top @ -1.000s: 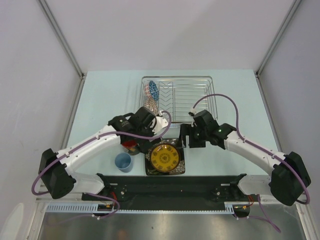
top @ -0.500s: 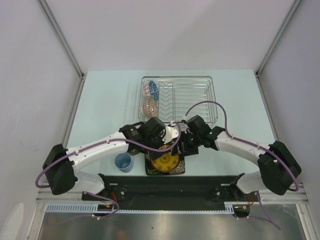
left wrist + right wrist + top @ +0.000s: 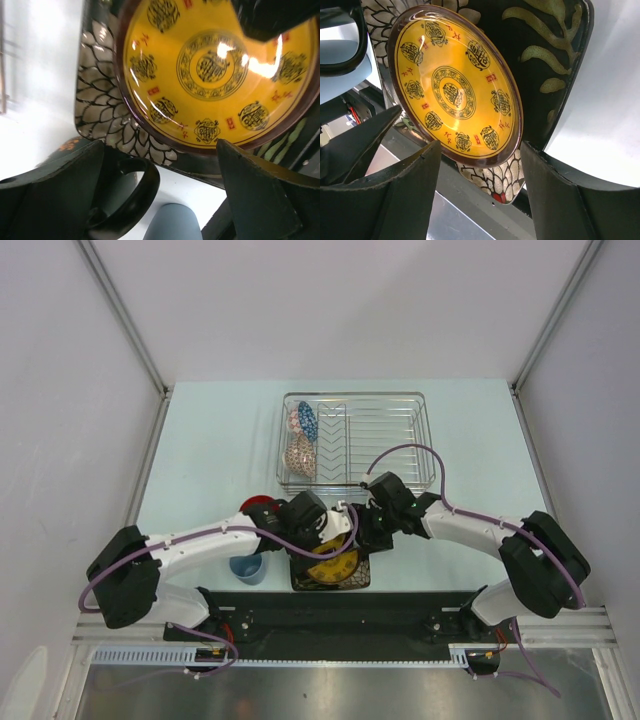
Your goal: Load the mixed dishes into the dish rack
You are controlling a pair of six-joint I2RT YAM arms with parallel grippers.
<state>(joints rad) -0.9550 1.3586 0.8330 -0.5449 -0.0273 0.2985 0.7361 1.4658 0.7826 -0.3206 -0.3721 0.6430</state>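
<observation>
At the front edge of the pale-blue tabletop, the yellow round patterned plate sits on the dark square plate. The left gripper hangs over it, jaws wide, empty. The right gripper has its jaws flanking the yellow rim, partly closed; whether they pinch it, I cannot tell.

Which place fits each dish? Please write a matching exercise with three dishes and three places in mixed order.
Dishes:
1. yellow plate
2. blue bowl
3. cup

Places:
A. on the table
B. in the rack
C. on the square plate

Pairs: 1-C, 2-B, 3-A
</observation>
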